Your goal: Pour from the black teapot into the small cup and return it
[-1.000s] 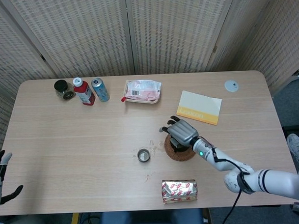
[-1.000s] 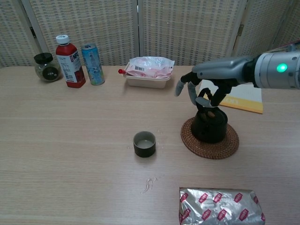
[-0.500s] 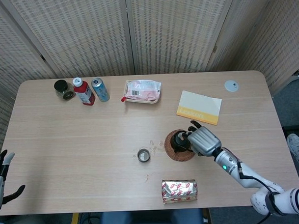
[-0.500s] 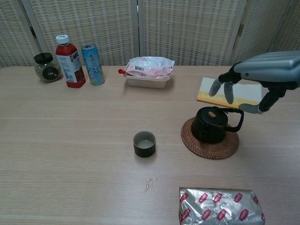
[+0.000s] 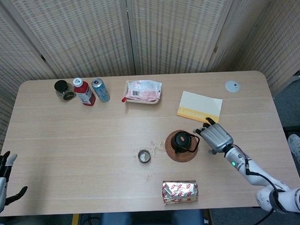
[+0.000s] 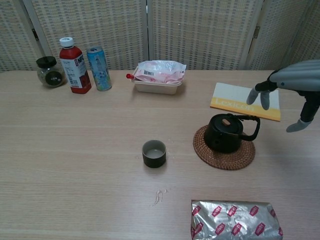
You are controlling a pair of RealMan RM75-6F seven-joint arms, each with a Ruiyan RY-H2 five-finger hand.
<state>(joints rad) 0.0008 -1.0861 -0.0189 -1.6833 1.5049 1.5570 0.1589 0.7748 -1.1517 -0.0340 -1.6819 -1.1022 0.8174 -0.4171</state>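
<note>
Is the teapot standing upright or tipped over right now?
Upright: the teapot sits flat on its woven coaster, lid on top, handle sticking out to the right.

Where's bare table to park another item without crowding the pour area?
Widest bare stretch: the left half, between the bottles at the far edge and the small cup. Also free: far right, beyond the booklet. Crowded: cup, black teapot on its woven coaster, foil pack, right hand.

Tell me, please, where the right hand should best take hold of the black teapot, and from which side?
Probably by the loop handle, which sticks out on the teapot's right, toward the open right hand. Come in from the right: the handle stands clear of the body with a gap for fingers, and the spout then points left at the small cup.
</note>
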